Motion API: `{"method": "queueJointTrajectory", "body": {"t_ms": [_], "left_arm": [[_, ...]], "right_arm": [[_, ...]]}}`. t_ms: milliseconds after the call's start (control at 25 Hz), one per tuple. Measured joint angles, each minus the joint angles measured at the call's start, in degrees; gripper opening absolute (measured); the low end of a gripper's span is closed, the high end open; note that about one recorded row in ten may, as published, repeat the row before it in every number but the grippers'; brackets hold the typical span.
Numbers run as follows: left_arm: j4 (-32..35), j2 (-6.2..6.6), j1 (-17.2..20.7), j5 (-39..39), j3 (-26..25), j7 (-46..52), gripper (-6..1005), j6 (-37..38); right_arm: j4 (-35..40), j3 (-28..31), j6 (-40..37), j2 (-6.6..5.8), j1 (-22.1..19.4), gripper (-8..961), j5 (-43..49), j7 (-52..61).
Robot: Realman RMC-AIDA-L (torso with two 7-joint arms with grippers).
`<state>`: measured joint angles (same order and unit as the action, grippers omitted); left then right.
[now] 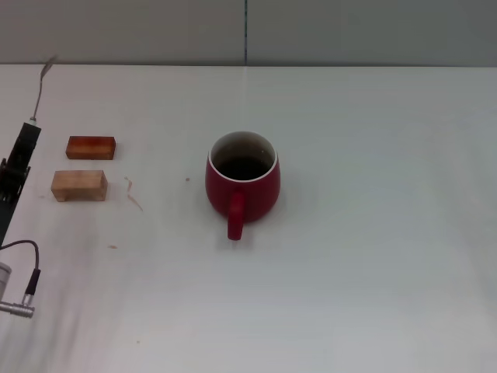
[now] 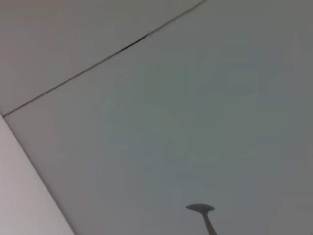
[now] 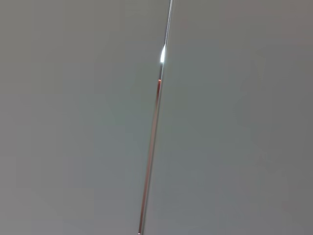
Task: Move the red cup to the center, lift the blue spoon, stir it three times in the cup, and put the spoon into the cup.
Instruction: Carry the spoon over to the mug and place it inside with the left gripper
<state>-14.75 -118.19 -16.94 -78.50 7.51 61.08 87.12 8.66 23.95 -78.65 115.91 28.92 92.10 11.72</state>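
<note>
While the red cup [image 1: 242,185] stands upright near the middle of the white counter [image 1: 373,256], its thick handle points toward the robot and its dark inside shows under a white rim. Nothing touches it.

Well apart from the cup, at the far left of the head view, the blue spoon [image 1: 40,87] is raised off the counter, its grey neck and bowl sticking up and away from the left gripper [image 1: 29,128], whose fingers are clamped on the lower end of it. Only the metal part of the spoon and a short pale end of the handle show above the grip; the rest is hidden. From the left wrist view the spoon's bowl [image 2: 200,208] appears edge-on on a thin neck against a plain grey wall, with a dark seam running across that wall.

Between the left arm and the cup lie two small wooden blocks, side by side and just apart: a reddish-brown block [image 1: 91,147] farther from the robot and a pale block [image 1: 78,185] nearer to it. A few small crumbs lie on the counter near the pale block.

No part of the right gripper shows in any view; the right wrist view gives only a grey wall panel with a thin bright vertical seam [image 3: 155,127].
</note>
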Motion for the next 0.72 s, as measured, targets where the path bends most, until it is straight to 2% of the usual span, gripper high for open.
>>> {"method": "queueJointTrajectory", "body": {"t_ms": [120,280,360,440,720], "left_arm": [[3.0,0.05,-0.1,-0.4,1.0,9.3,157,3.3],[6.0,0.07,-0.4,-1.5,1.7,15.2,156,5.5],[10.5,0.09,-0.9,-3.7,1.8,22.4,156,8.6],[11.7,0.11,-1.1,-4.3,1.8,24.0,155,9.5],[23.0,0.32,-2.7,-6.2,2.8,33.7,153,15.7]], "right_arm": [[-0.3,0.1,0.0,0.12,0.0,646,0.0,0.0],[-0.3,0.1,0.0,0.39,0.1,647,0.0,0.0],[-0.3,0.1,0.0,0.61,0.2,647,-0.1,0.0],[-0.3,0.2,0.1,0.72,0.2,647,-0.1,0.0],[-0.3,0.3,0.2,1.05,0.2,646,-0.2,0.0]]}}
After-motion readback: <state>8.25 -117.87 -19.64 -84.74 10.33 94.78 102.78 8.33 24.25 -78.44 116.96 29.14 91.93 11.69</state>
